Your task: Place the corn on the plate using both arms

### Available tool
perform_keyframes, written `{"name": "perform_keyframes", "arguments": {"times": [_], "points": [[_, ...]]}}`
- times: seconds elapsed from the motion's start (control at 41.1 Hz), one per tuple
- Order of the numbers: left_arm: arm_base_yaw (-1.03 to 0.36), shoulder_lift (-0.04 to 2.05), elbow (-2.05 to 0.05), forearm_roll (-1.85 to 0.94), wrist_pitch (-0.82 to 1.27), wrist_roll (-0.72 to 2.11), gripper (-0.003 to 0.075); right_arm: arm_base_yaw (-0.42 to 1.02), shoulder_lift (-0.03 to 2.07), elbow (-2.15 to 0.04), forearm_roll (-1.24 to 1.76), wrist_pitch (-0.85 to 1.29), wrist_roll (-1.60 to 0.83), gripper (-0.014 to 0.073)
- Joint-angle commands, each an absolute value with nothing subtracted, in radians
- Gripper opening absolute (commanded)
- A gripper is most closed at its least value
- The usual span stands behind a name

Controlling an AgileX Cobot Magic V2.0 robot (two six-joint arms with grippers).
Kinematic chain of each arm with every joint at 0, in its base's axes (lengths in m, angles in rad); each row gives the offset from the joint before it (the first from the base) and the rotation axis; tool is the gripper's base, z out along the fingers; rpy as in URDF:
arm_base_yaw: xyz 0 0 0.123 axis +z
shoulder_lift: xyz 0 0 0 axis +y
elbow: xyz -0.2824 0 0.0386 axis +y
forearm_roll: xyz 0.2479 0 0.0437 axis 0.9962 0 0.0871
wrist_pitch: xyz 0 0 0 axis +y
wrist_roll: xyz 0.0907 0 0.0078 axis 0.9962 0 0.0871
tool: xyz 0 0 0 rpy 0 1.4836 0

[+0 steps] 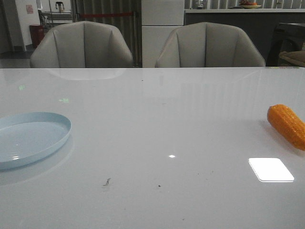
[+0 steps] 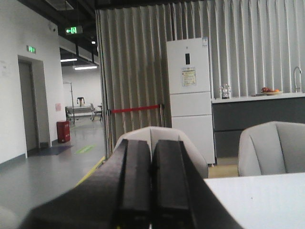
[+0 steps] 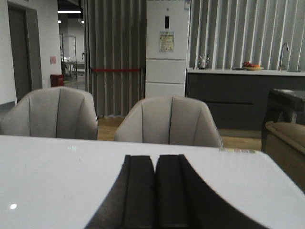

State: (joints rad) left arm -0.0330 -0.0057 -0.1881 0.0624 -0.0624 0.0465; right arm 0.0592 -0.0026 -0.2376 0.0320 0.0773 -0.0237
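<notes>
Left end effector (image 2: 151, 186) and right end effector (image 3: 155, 191) both pressed together, holding nothing. Corn (image 1: 287, 125) lies at table (image 1: 157, 119) right edge; plate (image 1: 29, 137) at left edge, well apart. Two grey chairs (image 1: 82, 45) behind the far edge.

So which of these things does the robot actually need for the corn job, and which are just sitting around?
Needed:
corn, right on the table
plate, left, empty
left pincer and right pincer, both shut, empty

Just there:
two grey chairs
fridge
counter with fruit dish
</notes>
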Motion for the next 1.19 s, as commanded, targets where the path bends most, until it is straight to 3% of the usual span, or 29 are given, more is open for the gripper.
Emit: {"name": "perform_keyframes", "arguments": {"times": [0.0,0.341,0.681,1.071,1.168], "points": [[-0.035,0.003,-0.281,0.068,-0.115,0.045,0.0096,0.058,0.069,-0.381,0.026,0.06,-0.02,0.0055],[-0.035,0.345,-0.553,0.068,-0.081,0.045,0.0096,0.058,0.451,-0.688,0.026,0.124,-0.021,0.0055],[-0.035,0.758,-0.681,0.096,-0.079,0.045,0.0096,0.058,0.779,-0.745,0.026,0.09,-0.021,0.0055],[-0.035,0.983,-0.681,0.099,-0.081,0.045,0.0103,0.058,0.898,-0.745,0.026,0.072,-0.021,0.0059],[-0.035,0.982,-0.681,0.099,-0.088,0.045,0.0161,0.058,0.898,-0.745,0.026,0.072,-0.021,0.0071]]}}
